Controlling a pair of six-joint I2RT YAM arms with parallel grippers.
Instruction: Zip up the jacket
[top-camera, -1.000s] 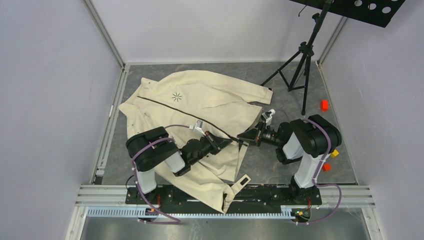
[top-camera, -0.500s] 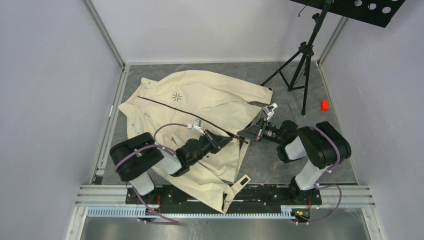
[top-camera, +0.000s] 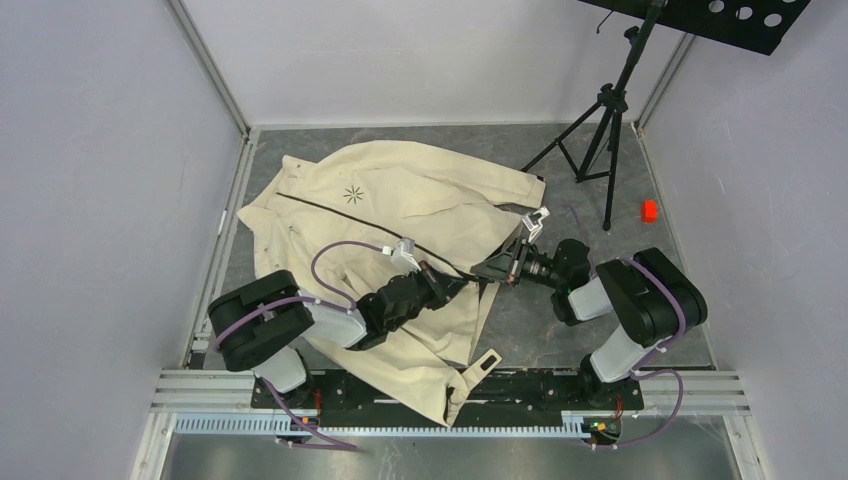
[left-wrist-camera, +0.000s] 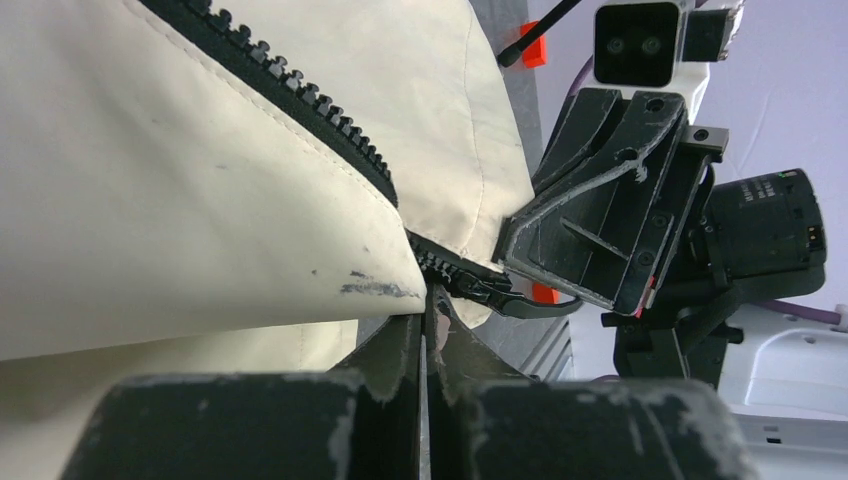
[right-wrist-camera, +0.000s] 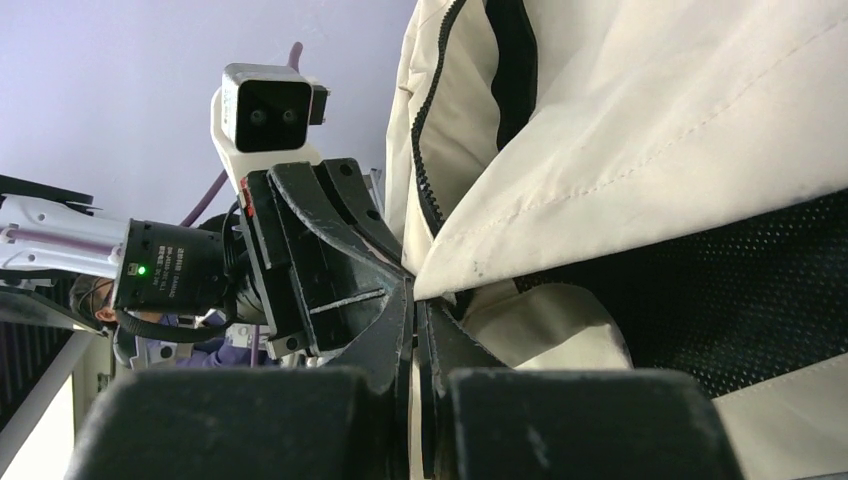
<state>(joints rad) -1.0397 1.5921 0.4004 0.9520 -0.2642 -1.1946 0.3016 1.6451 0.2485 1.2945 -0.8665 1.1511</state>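
Note:
The cream jacket (top-camera: 400, 200) lies spread on the grey table, with its starburst logo (top-camera: 353, 193) at the far left and its dark zipper line (top-camera: 340, 215) running diagonally. My left gripper (top-camera: 458, 282) and right gripper (top-camera: 484, 270) meet tip to tip at the zipper's lower end. In the left wrist view my left gripper (left-wrist-camera: 428, 300) is shut on the jacket's edge just below the black zipper slider (left-wrist-camera: 487, 289), whose pull tab points under the right gripper. In the right wrist view my right gripper (right-wrist-camera: 414, 300) is shut on a fold of the jacket (right-wrist-camera: 650, 120), beside the dark lining (right-wrist-camera: 720, 290).
A black tripod (top-camera: 605, 120) stands at the back right. An orange block (top-camera: 649, 210) lies near the right wall. The jacket's hem and a strap (top-camera: 487, 362) hang over the metal rail (top-camera: 560, 385) at the near edge. Walls close in on three sides.
Both arms' shoulders and elbows have swung outward, the left one to the left and the right one to the right. The two grippers stayed together at the zipper's lower end, hardly moving.

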